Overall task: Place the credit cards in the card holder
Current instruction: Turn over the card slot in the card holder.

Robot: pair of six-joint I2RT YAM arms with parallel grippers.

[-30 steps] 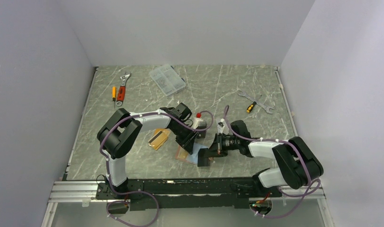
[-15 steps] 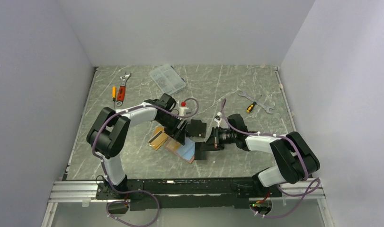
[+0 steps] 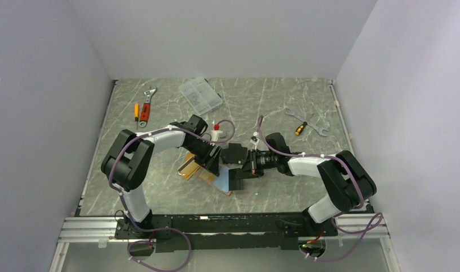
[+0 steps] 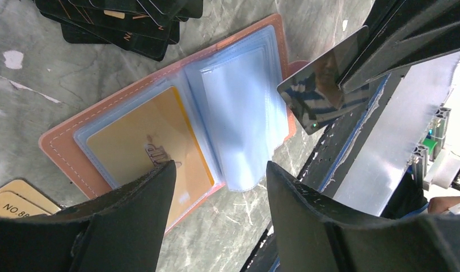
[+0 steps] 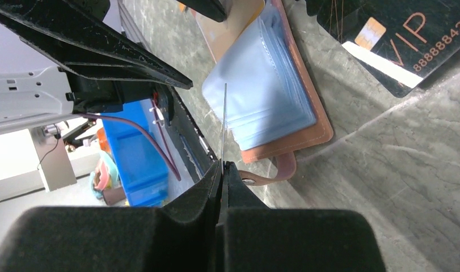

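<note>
Black card (image 5: pixel 223 122), seen edge-on, pinched between the pressed-together pads of my right gripper (image 5: pixel 222 168). My left gripper (image 4: pixel 220 168) hangs spread above the card holder (image 4: pixel 63 148), gripping nothing. The holder lies open on the table (image 3: pixel 273 107), one gold card (image 4: pixel 142 147) already sleeved, spare gold cards (image 3: pixel 188 165) just beside it. Judgement: to seat my card well, square its leading edge to the mouth of a pale-blue sleeve (image 4: pixel 244 113), pin the leaves with the left fingers, and slide in shallowly.
</note>
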